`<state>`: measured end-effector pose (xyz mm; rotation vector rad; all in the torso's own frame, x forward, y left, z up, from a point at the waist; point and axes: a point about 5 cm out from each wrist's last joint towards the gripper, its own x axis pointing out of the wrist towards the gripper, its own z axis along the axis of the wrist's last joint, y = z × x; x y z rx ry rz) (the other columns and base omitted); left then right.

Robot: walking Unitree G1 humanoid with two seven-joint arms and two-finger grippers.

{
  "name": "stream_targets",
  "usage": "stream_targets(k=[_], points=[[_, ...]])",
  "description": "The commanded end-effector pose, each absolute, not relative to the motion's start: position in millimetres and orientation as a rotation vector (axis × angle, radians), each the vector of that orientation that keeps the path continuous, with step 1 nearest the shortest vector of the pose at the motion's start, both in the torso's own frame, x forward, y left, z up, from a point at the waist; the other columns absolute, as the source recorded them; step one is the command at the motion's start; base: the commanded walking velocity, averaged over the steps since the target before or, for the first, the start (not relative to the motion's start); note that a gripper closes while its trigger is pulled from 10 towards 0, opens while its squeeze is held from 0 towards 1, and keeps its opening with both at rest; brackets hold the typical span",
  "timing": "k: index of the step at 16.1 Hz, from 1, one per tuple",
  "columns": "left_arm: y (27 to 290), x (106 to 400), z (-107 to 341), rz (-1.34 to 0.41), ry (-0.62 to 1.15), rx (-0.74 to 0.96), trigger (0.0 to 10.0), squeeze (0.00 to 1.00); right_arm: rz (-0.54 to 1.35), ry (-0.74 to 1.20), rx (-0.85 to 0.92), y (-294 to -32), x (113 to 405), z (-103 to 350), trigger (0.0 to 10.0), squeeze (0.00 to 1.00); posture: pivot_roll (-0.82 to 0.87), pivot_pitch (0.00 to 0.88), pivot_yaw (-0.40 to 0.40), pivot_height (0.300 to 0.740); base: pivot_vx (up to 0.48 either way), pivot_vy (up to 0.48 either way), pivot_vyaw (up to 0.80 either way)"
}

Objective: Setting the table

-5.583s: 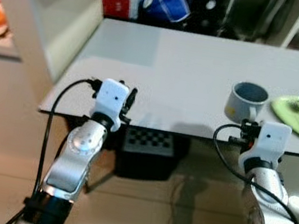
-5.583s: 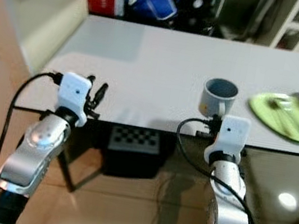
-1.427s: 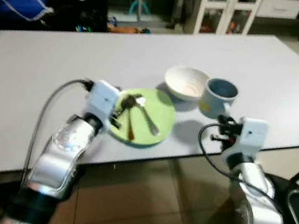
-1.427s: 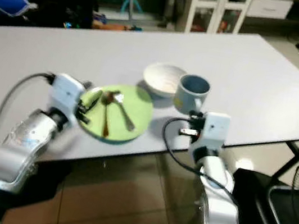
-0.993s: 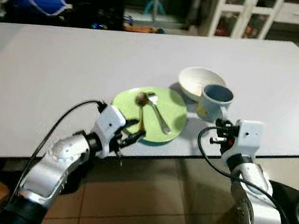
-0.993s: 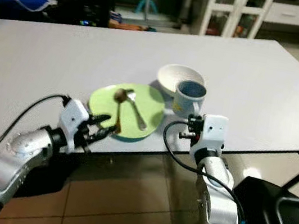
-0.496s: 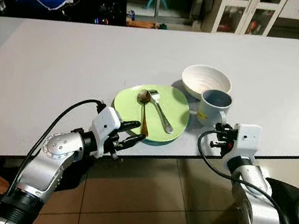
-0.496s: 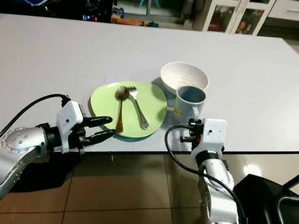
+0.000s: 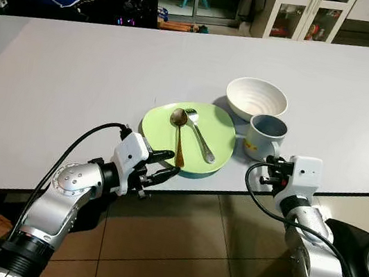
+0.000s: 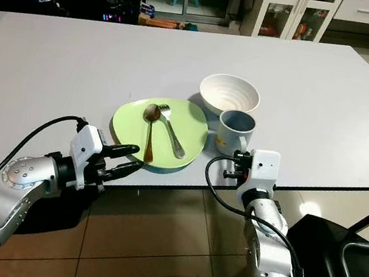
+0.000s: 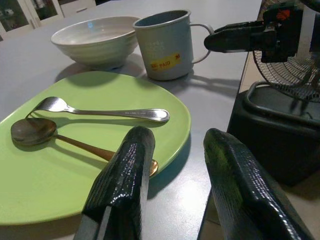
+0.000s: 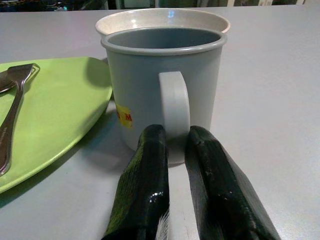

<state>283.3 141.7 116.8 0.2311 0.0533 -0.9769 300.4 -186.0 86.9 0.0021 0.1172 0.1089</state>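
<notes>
White table [image 9: 74,79], near edge toward the robot. The dishes are bunched together near that edge: green plate [image 9: 201,145] with a brown spoon [image 9: 177,134] and a steel fork [image 9: 200,138] lying on it, bowls and tines away from the robot; a white bowl [image 9: 257,99] behind the plate's far right; a grey mug [image 9: 265,136] just beside the plate on its right, in front of the bowl, handle turned toward the robot.

Left gripper [image 9: 163,164] sits at table level at the plate's near rim, fingers [image 11: 125,175] spread apart with nothing between them. In the wrist view they frame the spoon's handle end and the plate edge, so I judge the aim is either the spoon or the plate rim (cannot tell which).

Right gripper [image 12: 172,160] is lined up on the mug handle [image 12: 174,107]. Its fingers lie nearly together, tips at the base of the handle; whether they pinch it or only touch is not clear from these views. The handle facing the arm makes that the natural hold.

Everything is still clustered, but the setting looks well along; cutlery likely needs lifting off the plate and laying beside it.
</notes>
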Motion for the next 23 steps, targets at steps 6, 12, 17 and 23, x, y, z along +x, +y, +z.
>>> stream_targets(k=[6,12,17,23], points=[[138.8,282.9,117.5,-1.009,0.053,0.227,10.0,0.00,0.130,0.114,0.091,-187.4,283.8,82.6,10.0,1.00,-0.01,0.053,0.012,0.740,0.000,0.000,0.00],[137.0,285.5,120.4,-1.010,0.038,0.224,10.0,0.00,0.143,0.073,0.146,-188.3,280.2,86.6,10.0,1.00,-0.01,0.043,0.010,0.740,0.000,0.000,0.00],[137.8,282.9,137.3,-0.983,-0.034,0.163,10.0,0.00,0.086,-0.082,0.134,-198.3,264.0,122.6,10.0,0.00,-0.02,0.031,0.004,0.740,0.000,0.000,0.00],[144.3,288.2,180.8,-0.625,-0.155,0.152,10.0,0.00,0.122,-0.318,0.145,-183.5,252.0,186.4,10.0,0.00,-0.02,0.018,0.019,0.740,0.000,0.000,0.00]])
